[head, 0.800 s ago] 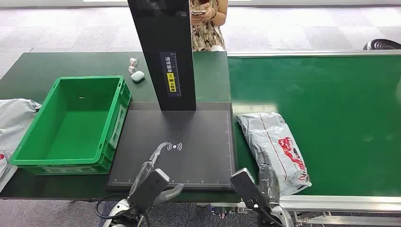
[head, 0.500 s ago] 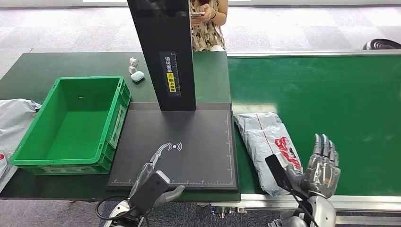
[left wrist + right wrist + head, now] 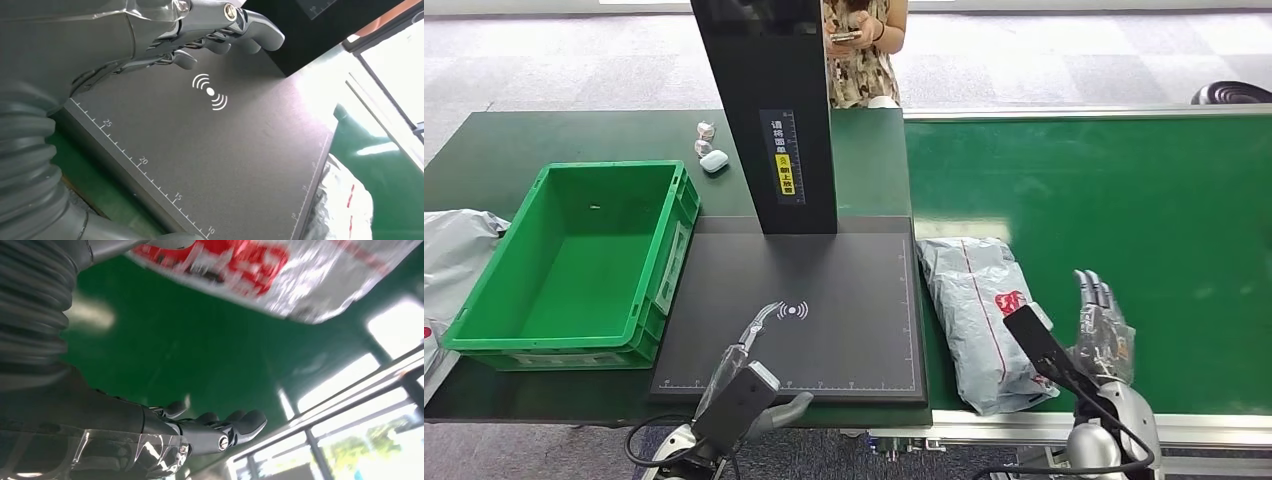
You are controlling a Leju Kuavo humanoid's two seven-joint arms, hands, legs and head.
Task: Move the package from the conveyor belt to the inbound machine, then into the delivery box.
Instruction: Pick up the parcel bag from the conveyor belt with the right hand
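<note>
A grey plastic package (image 3: 979, 310) with red print lies on the green conveyor belt (image 3: 1144, 220), its left edge against the black scanning pad (image 3: 824, 290) of the inbound machine. My right hand (image 3: 1102, 335) stands just right of the package, fingers straight and apart, holding nothing; the package (image 3: 280, 270) passes close beside it in the right wrist view. My left hand (image 3: 749, 335) hovers over the pad's near edge with fingers extended and empty, near the white signal mark (image 3: 211, 92). The green delivery box (image 3: 579, 260) stands empty to the left of the pad.
The machine's black upright column (image 3: 769, 110) rises behind the pad. A person (image 3: 861, 50) stands beyond the table holding a phone. Small items and a white earbud case (image 3: 714, 160) lie behind the box. More grey bags (image 3: 454, 250) lie at the far left.
My right hand swung out from the package's near end to its right side and now stands farther from it. The package drifted slightly left along the belt. The left hand barely moved.
</note>
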